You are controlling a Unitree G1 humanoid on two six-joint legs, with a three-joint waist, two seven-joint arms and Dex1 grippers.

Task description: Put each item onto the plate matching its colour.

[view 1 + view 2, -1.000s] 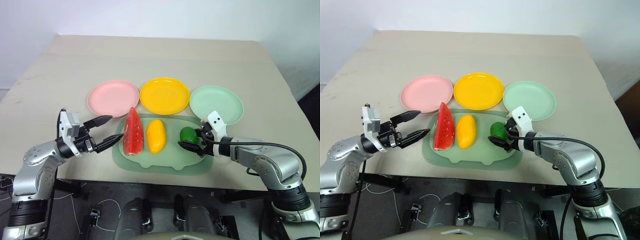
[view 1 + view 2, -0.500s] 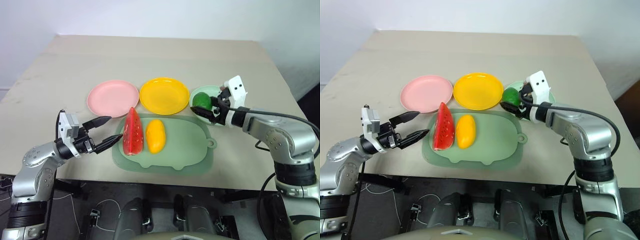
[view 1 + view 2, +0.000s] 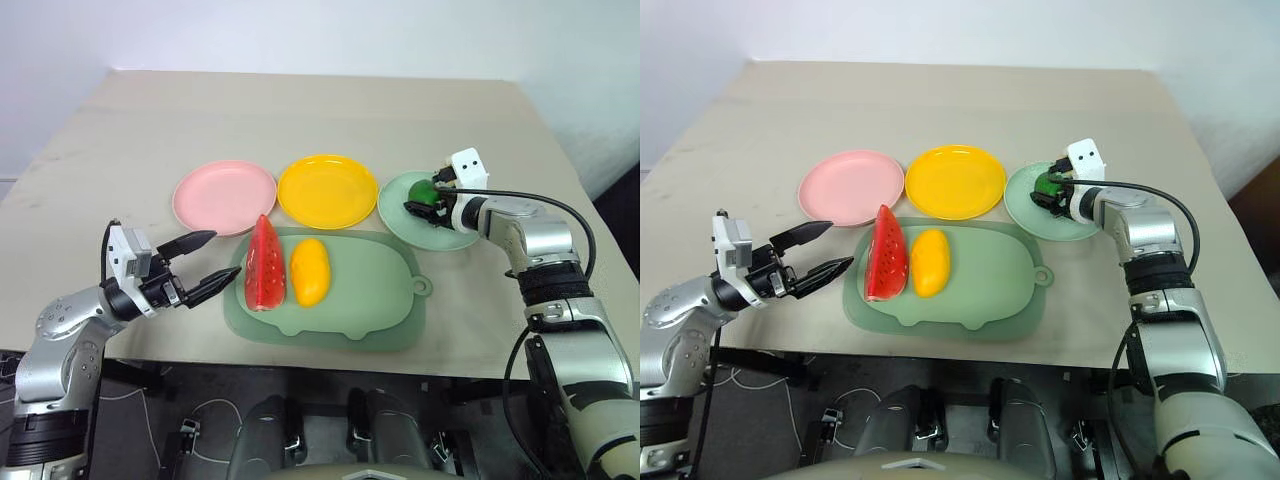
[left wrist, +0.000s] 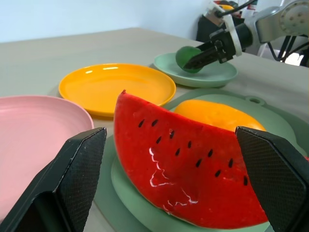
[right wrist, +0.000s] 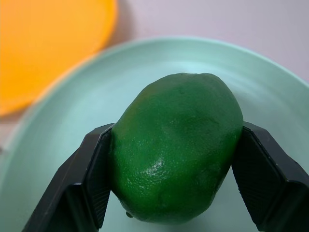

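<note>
My right gripper (image 3: 424,199) is shut on the small green fruit (image 3: 424,190) (image 5: 176,150), holding it over the mint green plate (image 3: 400,212); whether the fruit touches the plate I cannot tell. The red watermelon wedge (image 3: 265,266) (image 4: 188,169) and the yellow mango (image 3: 310,271) (image 4: 219,113) lie side by side on the pale green tray (image 3: 370,300). To the left of the tray my left gripper (image 3: 205,263) stands open, pointing at the watermelon with a gap between. The pink plate (image 3: 224,196) and the yellow plate (image 3: 329,190) hold nothing.
The three plates stand in a row behind the tray on a beige table (image 3: 300,110). The tray sits close to the table's near edge. The tray's right half is bare.
My right gripper has carried the green fruit off the tray, away from me and a little to the right, and now holds it low over the mint green plate. The left gripper has stayed put.
</note>
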